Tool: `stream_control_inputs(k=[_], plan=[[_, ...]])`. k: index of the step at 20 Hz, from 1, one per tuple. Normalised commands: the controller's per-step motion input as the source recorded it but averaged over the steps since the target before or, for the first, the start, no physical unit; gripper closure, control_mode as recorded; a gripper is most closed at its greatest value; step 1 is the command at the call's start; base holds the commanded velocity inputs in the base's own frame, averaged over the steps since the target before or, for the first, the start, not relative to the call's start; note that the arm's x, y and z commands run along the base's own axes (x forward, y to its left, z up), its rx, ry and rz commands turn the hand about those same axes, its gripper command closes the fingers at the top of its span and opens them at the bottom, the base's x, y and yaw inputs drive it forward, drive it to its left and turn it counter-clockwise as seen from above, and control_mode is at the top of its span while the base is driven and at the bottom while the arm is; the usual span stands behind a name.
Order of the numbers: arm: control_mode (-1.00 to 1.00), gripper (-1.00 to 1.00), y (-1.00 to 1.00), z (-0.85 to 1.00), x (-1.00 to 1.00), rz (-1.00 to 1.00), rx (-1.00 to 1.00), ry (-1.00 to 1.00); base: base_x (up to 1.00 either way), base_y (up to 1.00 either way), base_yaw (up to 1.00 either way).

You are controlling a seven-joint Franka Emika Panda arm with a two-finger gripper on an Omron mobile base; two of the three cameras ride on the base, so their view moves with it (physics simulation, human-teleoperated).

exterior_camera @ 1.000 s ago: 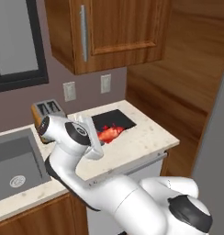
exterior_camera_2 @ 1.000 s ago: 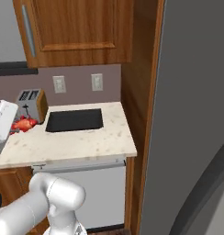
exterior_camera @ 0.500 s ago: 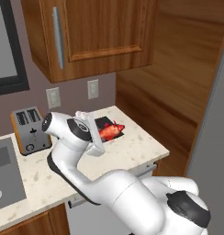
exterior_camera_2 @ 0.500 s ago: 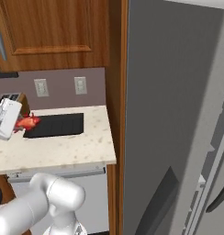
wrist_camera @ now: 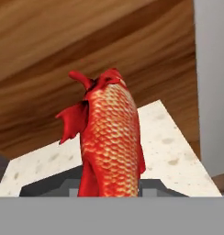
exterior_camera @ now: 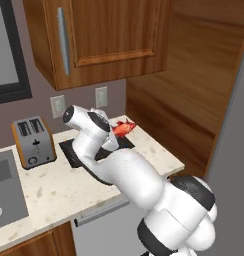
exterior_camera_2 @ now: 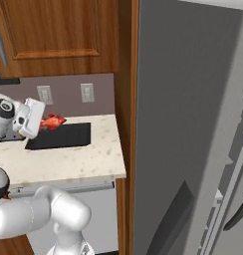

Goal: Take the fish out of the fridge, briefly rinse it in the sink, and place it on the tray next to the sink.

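Note:
My gripper (exterior_camera: 115,132) is shut on the red-orange fish (exterior_camera: 123,128) and holds it in the air over the black tray (exterior_camera: 72,150) on the counter. From the right base view the fish (exterior_camera_2: 53,121) sticks out of the gripper (exterior_camera_2: 42,123) above the tray's (exterior_camera_2: 61,136) far left corner. In the hand view the fish (wrist_camera: 109,137) stands tail-up close to the lens, hiding the fingertips, with a strip of the tray (wrist_camera: 39,188) below it. The sink (exterior_camera: 6,192) lies at the left edge. The grey fridge (exterior_camera_2: 193,109) rises on the right.
An orange-sided toaster (exterior_camera: 34,141) stands between the sink and the tray. Wood cabinets (exterior_camera: 99,40) hang above the speckled counter (exterior_camera: 154,155), and a wood panel (exterior_camera: 194,75) closes its right end. The fridge door (exterior_camera_2: 233,199) stands ajar at the right.
The whole picture has slid left as the base moved right, so the sink is nearly out of sight and the fridge has come in. The fish stays gripped above the tray.

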Motion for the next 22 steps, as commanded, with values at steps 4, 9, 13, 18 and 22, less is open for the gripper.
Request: stream_control_inputs(k=[4, 9, 13, 18, 22], plan=[[-1.0, 1.0, 0.0, -0.01, 0.86, 0.11, 0.16, 0.11, 0.0, 0.0, 0.0], [-1.0, 1.0, 0.04, -0.12, 0.2, 0.2, 0.07, 0.07, 0.0, 0.0, 0.0], [-1.0, 1.0, 0.25, -0.48, -0.01, 0.05, -0.07, 0.05, 0.0, 0.0, 0.0], [-1.0, 1.0, 0.35, -0.57, 0.08, 0.05, -0.12, 0.07, 0.0, 0.0, 0.0], [-1.0, 1.0, 0.31, -0.23, 0.52, 0.0, -0.01, 0.08, 0.0, 0.0, 0.0]])
